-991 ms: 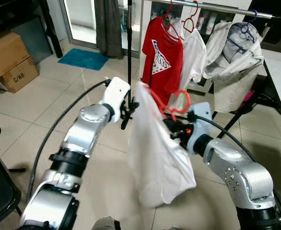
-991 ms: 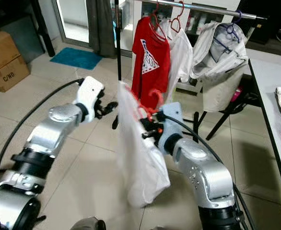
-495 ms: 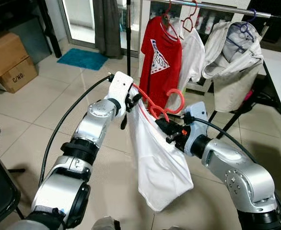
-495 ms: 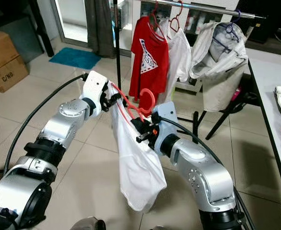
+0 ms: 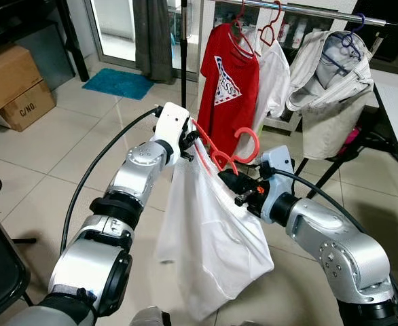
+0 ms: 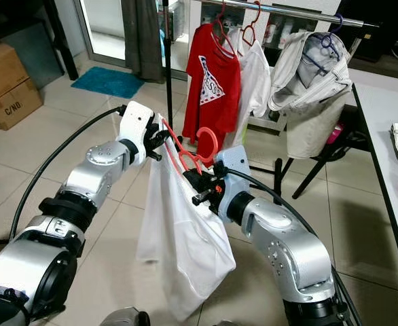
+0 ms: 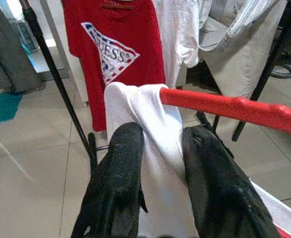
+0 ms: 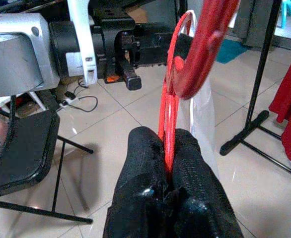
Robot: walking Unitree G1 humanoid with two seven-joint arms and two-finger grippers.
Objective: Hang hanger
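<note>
I have the red hanger (image 5: 221, 151) held up in front of me between both arms, short of the clothes rail (image 5: 308, 11), with a white shirt (image 5: 209, 238) draped over it and hanging down toward the tiled floor (image 5: 63, 142). My right gripper (image 8: 166, 153) is clamped tight on the hanger's thin red wire, and my left gripper (image 7: 158, 148) has its fingers around the shirt's shoulder at the hanger's far end. On the rail beyond hang a red T-shirt (image 5: 229, 85), a white top (image 5: 275, 75) and a beige jacket (image 5: 331, 88).
</note>
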